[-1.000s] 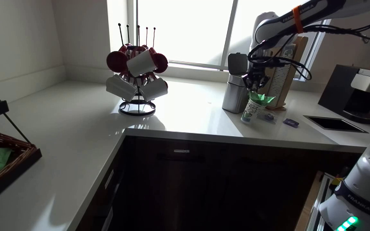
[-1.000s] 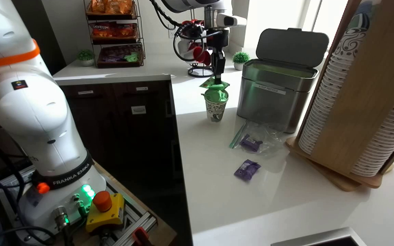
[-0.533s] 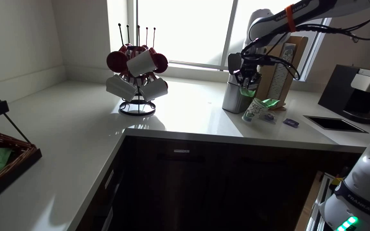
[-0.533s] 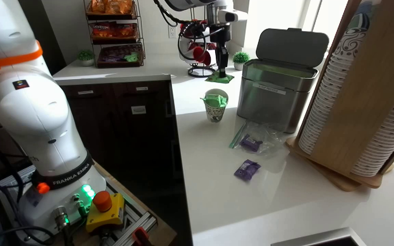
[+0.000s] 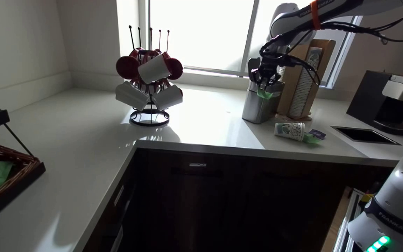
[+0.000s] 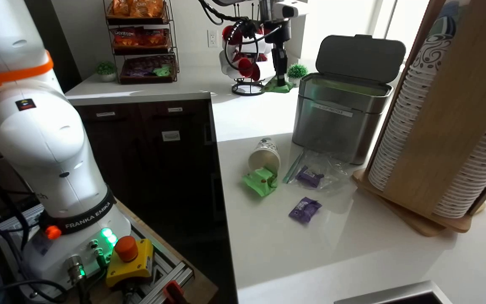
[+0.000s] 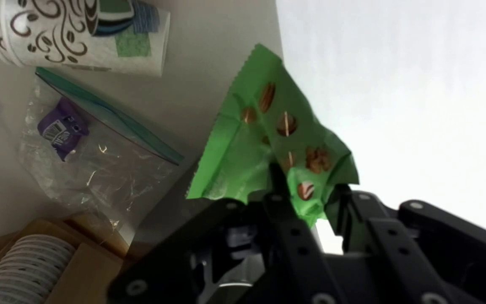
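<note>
Pinching a green packet (image 7: 247, 141) aloft in your gripper (image 7: 309, 188), you're likely mid-carry, and the next move calls for steady pressure near that bin (image 6: 331, 133)!

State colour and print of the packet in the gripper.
Green packet with brown nut pictures; clearest in the wrist view.

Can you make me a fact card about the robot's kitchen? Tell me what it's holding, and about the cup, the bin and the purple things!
Holding: a green packet with nut pictures, pinched between the robot's fingers
Held where: in the air, outside the metal bin
Bin lid: standing open
Paper cup: lying on its side on the counter
At the cup's mouth: another green packet
Purple things: one packet in a clear zip bag, one loose packet on the counter
Wooden stand: holds stacked cups
</note>
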Action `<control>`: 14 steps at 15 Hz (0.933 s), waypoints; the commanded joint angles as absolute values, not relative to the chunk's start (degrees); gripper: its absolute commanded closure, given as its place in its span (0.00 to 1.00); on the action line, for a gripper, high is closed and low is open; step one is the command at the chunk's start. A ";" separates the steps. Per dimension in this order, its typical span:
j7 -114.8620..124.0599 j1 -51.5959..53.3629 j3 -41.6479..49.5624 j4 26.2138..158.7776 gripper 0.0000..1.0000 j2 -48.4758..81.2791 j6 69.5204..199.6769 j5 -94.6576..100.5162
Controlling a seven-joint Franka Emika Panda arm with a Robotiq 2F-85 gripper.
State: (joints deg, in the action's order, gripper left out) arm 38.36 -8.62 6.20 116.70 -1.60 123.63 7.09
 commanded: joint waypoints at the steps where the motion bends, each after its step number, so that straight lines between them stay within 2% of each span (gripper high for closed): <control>1: 38.44 -8.29 6.54 116.18 0.94 -0.99 123.25 6.05; 8: 38.02 -9.47 7.63 127.39 0.94 -7.97 122.20 13.87; 14: 42.84 -14.01 9.64 138.85 0.94 -16.88 122.76 13.01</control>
